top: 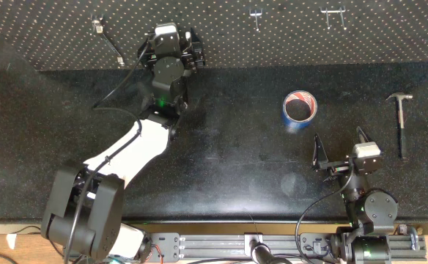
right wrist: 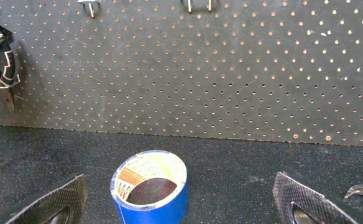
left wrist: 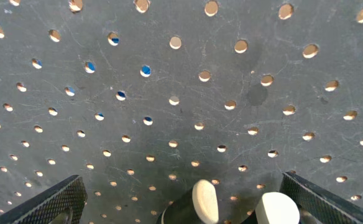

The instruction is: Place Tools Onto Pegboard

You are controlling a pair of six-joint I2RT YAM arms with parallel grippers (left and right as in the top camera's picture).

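1. The hammer (top: 400, 125) lies flat near the right edge of the desk (top: 229, 154). Its long axis runs back to front, with the head toward the pegboard (top: 287, 33).
2. A blue tape roll (top: 300, 108) lies to its left, hole up.
3. The right gripper (top: 341, 150) hovers over the right of the desk, jaws wide and empty.
4. The left gripper (left wrist: 181, 180) faces the pegboard at the back left, jaws wide apart.

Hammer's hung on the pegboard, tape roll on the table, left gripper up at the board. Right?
Not quite: the hammer lies on the table, right of the tape roll, as the top view shows. The rest holds.
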